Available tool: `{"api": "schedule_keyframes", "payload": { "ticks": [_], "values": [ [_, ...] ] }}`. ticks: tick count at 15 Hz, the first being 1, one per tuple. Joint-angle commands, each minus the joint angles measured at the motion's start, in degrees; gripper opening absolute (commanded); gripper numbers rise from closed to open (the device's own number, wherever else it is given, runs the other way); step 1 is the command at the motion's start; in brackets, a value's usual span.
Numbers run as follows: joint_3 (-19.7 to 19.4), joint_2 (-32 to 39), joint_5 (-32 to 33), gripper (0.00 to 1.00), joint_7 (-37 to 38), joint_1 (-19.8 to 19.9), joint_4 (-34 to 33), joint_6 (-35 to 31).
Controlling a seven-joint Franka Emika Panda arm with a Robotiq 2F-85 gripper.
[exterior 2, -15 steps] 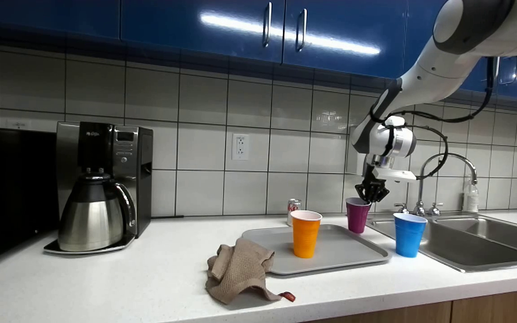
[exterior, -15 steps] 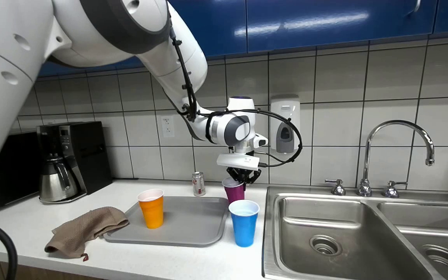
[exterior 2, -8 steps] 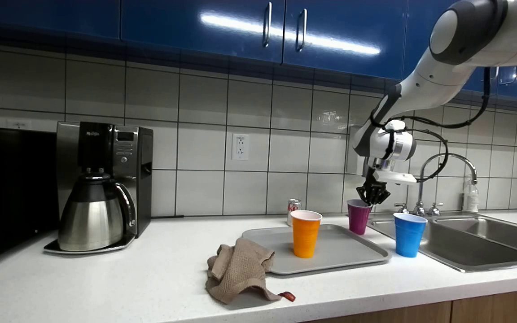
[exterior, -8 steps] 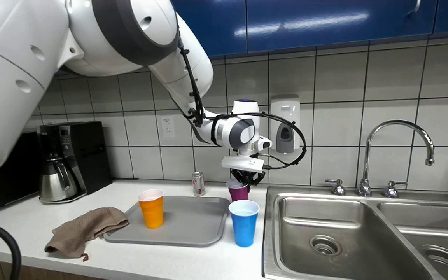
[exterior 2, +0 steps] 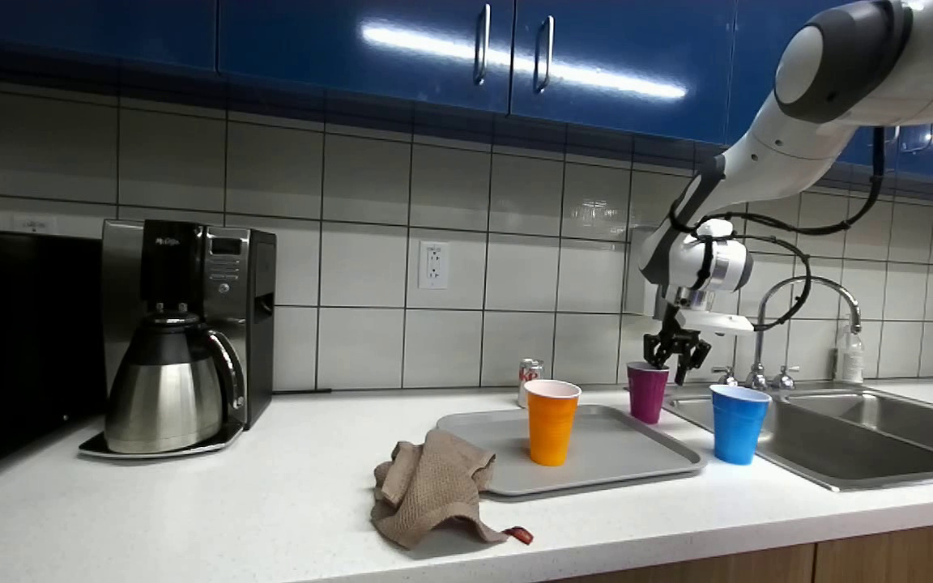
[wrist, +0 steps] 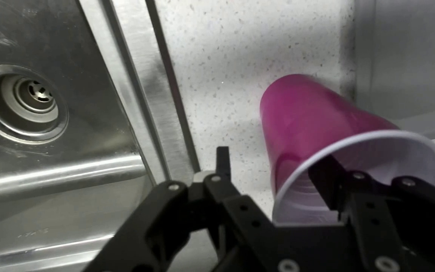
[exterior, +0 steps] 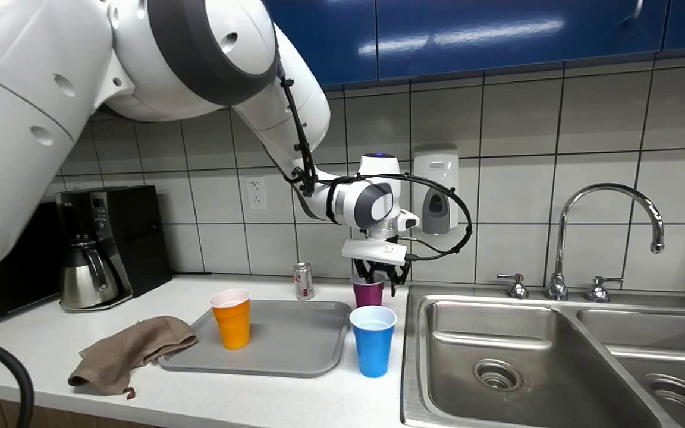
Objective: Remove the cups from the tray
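Purple cup (wrist: 312, 117) upright on the bench (exterior: 319, 398), off the tray (exterior: 289, 333), just beside its end and near the sink (exterior: 479, 333). Around one side of the cup's rim, a gripper (wrist: 274, 168) spread apart and clasping nothing, with one finger (wrist: 327, 181) over or inside the mouth and a second finger (wrist: 223, 162) outside, on the sink side. Hard to tell whether touching the cup's side. Likeliest mishap, in a sideways move before rising clear: hooking the rim and toppling the cup, toward the sink or onto the blue cup (exterior: 373, 342), also off the tray, further forward on the bench. Less likely but possible: clenching at this height, pinching the rim and lifting a cup already removed. Best to back straight up first. Left to do, by the look of things: the orange cup (exterior 2: 553, 423), alone on the tray. Over there, a danger of descending off centre and knocking it flat, or of catching the brown cloth (exterior 2: 438, 490) lapping onto the tray edge and dragging tray and cup along. On too low a swing across, some chance of brushing the soda can (exterior: 304, 281) behind the tray. No seeing into the bottom of the orange cup; if full, heavier and apt to slosh.
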State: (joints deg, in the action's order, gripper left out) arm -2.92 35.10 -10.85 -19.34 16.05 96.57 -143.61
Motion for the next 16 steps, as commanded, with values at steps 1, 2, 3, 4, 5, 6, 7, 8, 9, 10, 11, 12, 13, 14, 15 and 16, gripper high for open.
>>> {"api": "schedule_keyframes", "payload": {
  "ticks": [1,2,3,4,5,6,7,8,9,10,11,12,13,14,15,16],
  "values": [
    [0.53,0.10,1.17,0.89,0.70,0.84,-1.63,1.80],
    [0.57,-0.19,1.09,0.95,0.63,0.89,-1.43,1.72],
    [0.58,-0.41,1.06,1.00,0.60,0.92,-1.28,1.63],
    [0.55,-0.71,1.03,1.00,0.60,0.95,-1.06,1.45],
    [0.64,-0.99,0.91,1.00,0.42,1.08,-0.89,1.45],
    [0.63,-1.41,0.90,1.00,0.35,1.12,-0.52,1.24],
    [0.66,-1.75,0.85,1.00,0.29,1.17,-0.27,1.16],
    [0.66,-2.19,0.83,1.00,0.27,1.20,0.03,1.08],
    [0.65,-2.57,0.82,1.00,0.26,1.22,0.27,0.98],
    [0.65,-3.05,0.80,1.00,0.26,1.21,0.61,0.86],
    [0.64,-3.54,0.79,1.00,0.25,1.19,0.96,0.77],
    [0.66,-4.22,0.79,1.00,0.22,1.11,1.48,0.63],
    [0.65,-4.80,0.81,1.00,0.21,1.01,1.87,0.48],
    [0.67,-5.61,0.80,1.00,0.21,0.88,2.52,0.31],
    [0.69,-6.40,0.79,1.00,0.27,0.73,3.14,0.22],
    [0.69,-7.15,0.79,1.00,0.31,0.58,3.72,0.17]
  ]
}}
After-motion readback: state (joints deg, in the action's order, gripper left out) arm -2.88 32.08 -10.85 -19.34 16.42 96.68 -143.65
